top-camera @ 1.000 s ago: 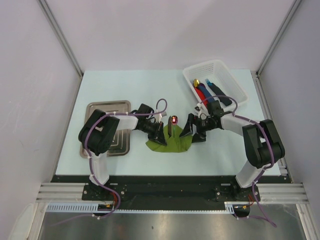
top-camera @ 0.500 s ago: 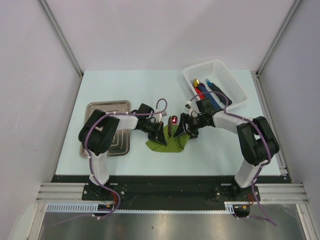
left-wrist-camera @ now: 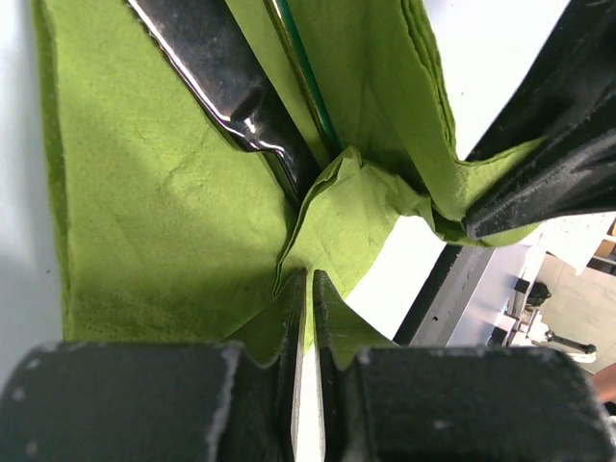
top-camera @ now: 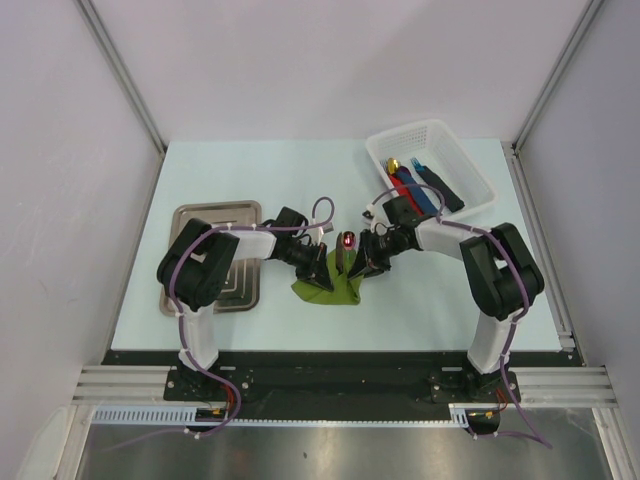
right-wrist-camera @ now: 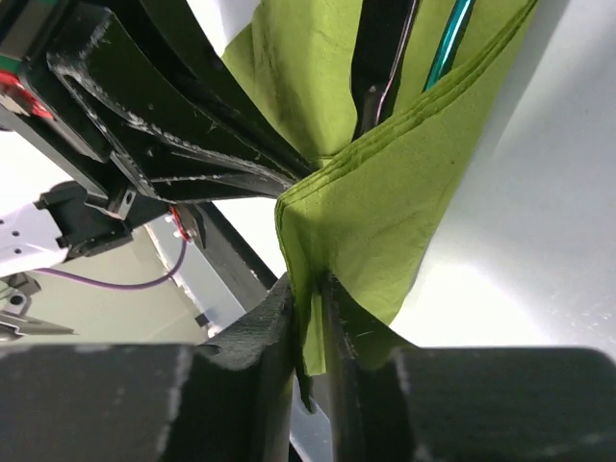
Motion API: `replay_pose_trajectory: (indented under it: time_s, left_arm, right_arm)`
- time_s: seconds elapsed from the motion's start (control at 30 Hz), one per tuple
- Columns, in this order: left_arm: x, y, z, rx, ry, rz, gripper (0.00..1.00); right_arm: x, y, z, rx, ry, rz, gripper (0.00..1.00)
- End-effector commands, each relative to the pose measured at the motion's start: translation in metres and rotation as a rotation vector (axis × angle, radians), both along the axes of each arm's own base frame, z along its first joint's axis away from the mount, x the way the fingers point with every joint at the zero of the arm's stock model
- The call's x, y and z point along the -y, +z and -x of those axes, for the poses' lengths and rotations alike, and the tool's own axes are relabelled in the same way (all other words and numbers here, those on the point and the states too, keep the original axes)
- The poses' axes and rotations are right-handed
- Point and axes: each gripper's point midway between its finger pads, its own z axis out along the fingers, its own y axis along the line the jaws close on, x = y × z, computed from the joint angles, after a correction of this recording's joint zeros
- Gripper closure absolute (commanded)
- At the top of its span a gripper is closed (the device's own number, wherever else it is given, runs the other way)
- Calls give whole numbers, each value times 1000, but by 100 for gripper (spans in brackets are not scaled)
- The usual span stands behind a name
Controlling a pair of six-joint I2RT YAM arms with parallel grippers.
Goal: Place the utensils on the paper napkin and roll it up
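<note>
Seen from above, the paper napkin (top-camera: 338, 288) lies bunched in the middle of the surface (top-camera: 250, 180). It sits between the left tool (top-camera: 318, 268) and the right tool (top-camera: 362, 262), which flank it about equally closely, one on each side. In the left wrist view, the left tool is pinched on a fold of the napkin's edge. The utensils (left-wrist-camera: 217, 67) lie just beyond, their long axis slanting away from the fingertips along the crease. In the right wrist view, the right tool is clamped on the opposite, layered edge, which is raised, and the utensils run lengthwise just past it. I judge the roll must travel across that axis, from the right edge toward the left.
</note>
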Motion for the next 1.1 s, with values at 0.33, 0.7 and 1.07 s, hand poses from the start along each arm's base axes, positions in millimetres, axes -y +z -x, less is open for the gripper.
replay_pose_trajectory:
  time_s: [0.33, 0.7, 1.07]
  left_arm:
    - [-3, 6, -12, 52, 17, 2, 90]
    - [-6, 20, -11, 95, 0, 22, 89]
    - [-21, 31, 2, 116, -23, 18, 86]
  right_arm:
    - [-38, 11, -17, -14, 17, -86, 84]
    - [-46, -16, -21, -55, 15, -65, 84]
    - [-47, -28, -22, -68, 8, -43, 86]
